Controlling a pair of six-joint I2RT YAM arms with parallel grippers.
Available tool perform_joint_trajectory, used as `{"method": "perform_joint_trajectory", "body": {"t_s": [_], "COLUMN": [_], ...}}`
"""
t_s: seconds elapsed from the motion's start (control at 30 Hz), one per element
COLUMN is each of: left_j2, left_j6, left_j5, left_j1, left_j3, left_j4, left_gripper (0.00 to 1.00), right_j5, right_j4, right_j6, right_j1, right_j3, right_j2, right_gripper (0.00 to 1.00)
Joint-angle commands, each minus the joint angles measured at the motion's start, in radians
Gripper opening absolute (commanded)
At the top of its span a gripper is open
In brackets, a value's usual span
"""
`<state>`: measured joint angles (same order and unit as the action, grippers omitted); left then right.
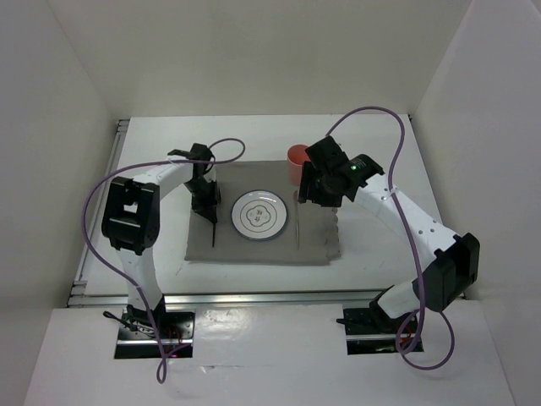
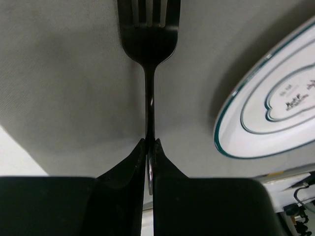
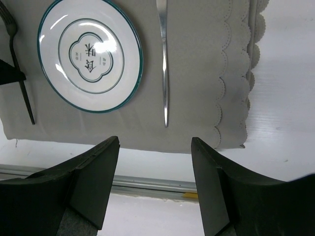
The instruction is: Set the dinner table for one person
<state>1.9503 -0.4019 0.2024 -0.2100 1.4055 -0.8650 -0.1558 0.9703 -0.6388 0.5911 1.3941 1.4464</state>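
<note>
On the white dinner table (image 1: 380, 245) lies a grey cloth mat (image 1: 321, 241) with a white, green-rimmed plate (image 1: 259, 216) at its middle. A dark fork (image 2: 149, 39) lies on the mat left of the plate (image 2: 275, 108), tines toward the far edge. My left gripper (image 2: 150, 143) is shut on the fork's handle, low over the mat (image 2: 64, 88). A silver knife (image 3: 164, 64) lies on the mat (image 3: 206, 73) right of the plate (image 3: 88, 54). My right gripper (image 3: 155, 141) hangs open and empty above the knife's far end. In the top view the left gripper (image 1: 208, 210) and right gripper (image 1: 306, 193) flank the plate.
A red cup (image 1: 297, 157) stands at the mat's far right corner, right behind my right wrist. Silver rails (image 1: 254, 298) edge the table, and white walls enclose it on three sides. The mat's scalloped right edge (image 3: 231, 98) is partly folded.
</note>
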Motion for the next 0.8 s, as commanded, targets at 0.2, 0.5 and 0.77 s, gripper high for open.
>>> {"method": "perform_joint_trajectory", "body": {"t_s": [0.2, 0.5, 0.77], "left_j2": [0.019, 0.038, -0.002], "left_j6": [-0.048, -0.025, 0.009], "left_j5": [-0.075, -0.066, -0.044], "left_j1": [-0.02, -0.02, -0.02], "left_j3": [0.012, 0.012, 0.043], "left_j4": [0.064, 0.063, 0.018], "left_gripper": [0.0, 0.37, 1.0], "right_j5": [-0.034, -0.034, -0.034], "right_j4": [-0.004, -0.004, 0.007], "right_j6": [-0.012, -0.012, -0.012], "right_j1": [0.007, 0.007, 0.007], "right_j3": [-0.014, -0.014, 0.008], "right_j2": [-0.056, -0.047, -0.047], "right_gripper": [0.68, 0.68, 0.7]}}
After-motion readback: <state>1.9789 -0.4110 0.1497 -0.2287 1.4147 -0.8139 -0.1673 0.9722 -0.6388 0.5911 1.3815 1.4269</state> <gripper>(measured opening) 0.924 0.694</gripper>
